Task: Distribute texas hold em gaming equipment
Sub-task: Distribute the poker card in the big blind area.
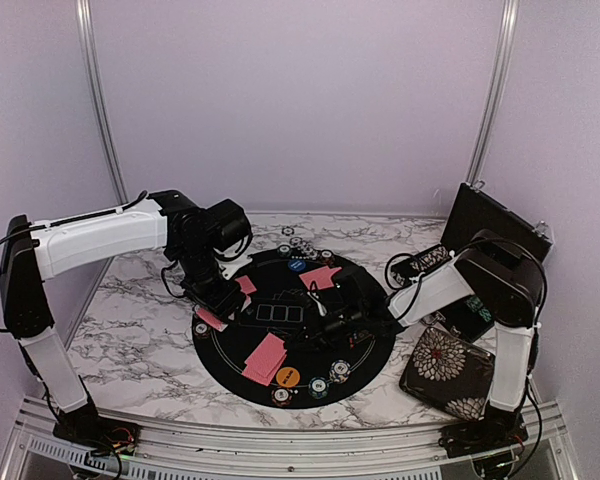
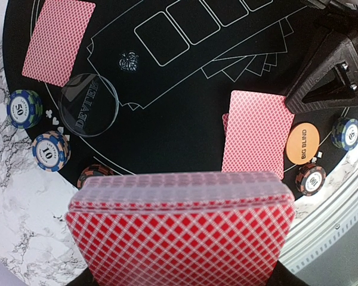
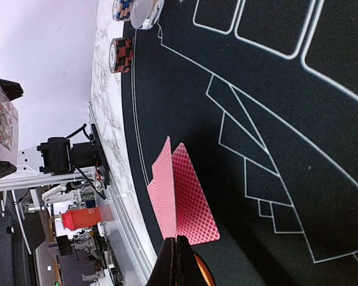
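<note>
On the black mat [image 1: 370, 350], 3 places have cards. A pair [image 1: 265, 358] lies at the near edge beside the orange big blind disc [image 1: 287, 377] and near chips [image 1: 319, 387]. The far cards [image 1: 318, 277] lie by the far chips [image 1: 298, 243]. The left jaws are clamped on the deck [image 2: 179, 238] above the mat's left edge. The right jaws are pressed together on a card, low over the mat. The printed card boxes [image 1: 280, 313] are bare, so the dealing looks roughly half done.
</note>
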Motion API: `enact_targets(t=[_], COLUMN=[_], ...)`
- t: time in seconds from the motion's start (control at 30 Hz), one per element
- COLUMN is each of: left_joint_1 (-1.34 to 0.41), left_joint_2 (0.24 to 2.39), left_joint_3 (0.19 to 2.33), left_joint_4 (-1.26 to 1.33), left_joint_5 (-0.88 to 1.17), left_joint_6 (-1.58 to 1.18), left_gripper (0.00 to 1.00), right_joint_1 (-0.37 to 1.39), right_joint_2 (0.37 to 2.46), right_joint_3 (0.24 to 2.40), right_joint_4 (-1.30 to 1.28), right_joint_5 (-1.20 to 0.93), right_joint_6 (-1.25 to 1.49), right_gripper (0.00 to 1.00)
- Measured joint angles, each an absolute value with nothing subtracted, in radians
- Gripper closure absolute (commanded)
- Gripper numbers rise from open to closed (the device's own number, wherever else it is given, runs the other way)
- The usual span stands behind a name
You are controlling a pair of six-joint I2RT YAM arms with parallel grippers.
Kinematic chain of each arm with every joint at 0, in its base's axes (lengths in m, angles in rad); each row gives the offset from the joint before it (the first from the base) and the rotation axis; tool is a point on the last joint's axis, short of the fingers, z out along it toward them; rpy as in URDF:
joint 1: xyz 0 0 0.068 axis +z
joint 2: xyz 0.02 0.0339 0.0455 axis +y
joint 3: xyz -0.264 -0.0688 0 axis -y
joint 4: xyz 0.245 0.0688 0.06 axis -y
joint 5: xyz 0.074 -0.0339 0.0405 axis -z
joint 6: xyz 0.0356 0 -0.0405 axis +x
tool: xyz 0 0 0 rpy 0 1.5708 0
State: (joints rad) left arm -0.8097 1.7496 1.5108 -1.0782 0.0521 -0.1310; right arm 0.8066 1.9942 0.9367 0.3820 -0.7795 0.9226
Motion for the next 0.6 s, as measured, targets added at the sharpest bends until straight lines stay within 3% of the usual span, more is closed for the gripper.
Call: enact_targets(t=[0.2,0.6], left_joint_1=[-0.809,-0.810], left_joint_2=[1.750,1.750], left_joint_3=[1.507,1.500], left_joint_4=[-1.078,-1.078], left_joint_5=[0.053,0.061], left_joint_6=[-0.131,-0.131], left_gripper=[0.56,0.56], right_joint_1=[0.818,0.823], right_joint_2=[1.994,1.963], right_joint_3=[0.952,0.967], right_joint_4=[0.331,0.218], right_joint_5=[-0.755,-0.693], right_joint_6=[0.888,0.831], right_gripper=[0.98,0.67])
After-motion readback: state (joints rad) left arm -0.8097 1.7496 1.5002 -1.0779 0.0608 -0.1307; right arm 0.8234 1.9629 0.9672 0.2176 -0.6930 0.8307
